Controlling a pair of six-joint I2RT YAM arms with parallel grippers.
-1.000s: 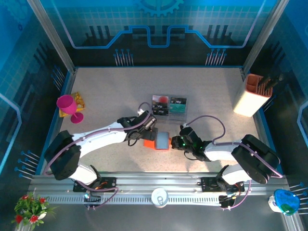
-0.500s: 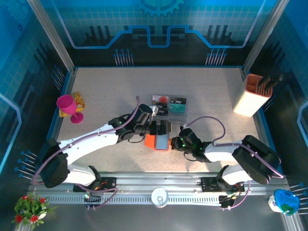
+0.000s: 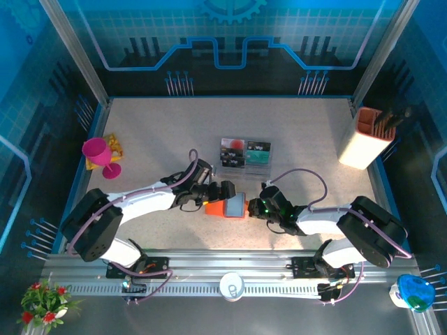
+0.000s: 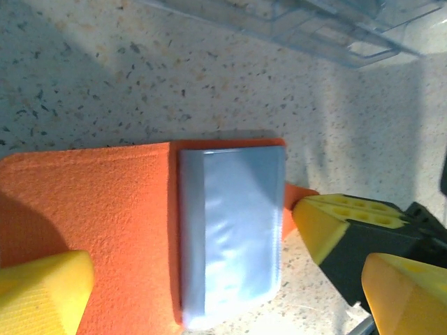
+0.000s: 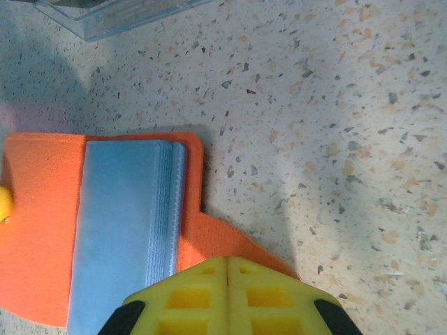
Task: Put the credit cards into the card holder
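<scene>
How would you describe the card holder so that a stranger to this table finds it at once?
On the speckled table, look near the middle, just on the near side of the clear tray. The card holder lies open and flat there, with a stack of pale blue-grey sleeves on top. The tray is transparent, while this is solid orange-red.

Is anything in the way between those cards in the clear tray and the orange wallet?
Nothing lies on the table between the credit cards and the card holder. The open left gripper hangs over the holder, and the closed right gripper is at its right edge.
</scene>
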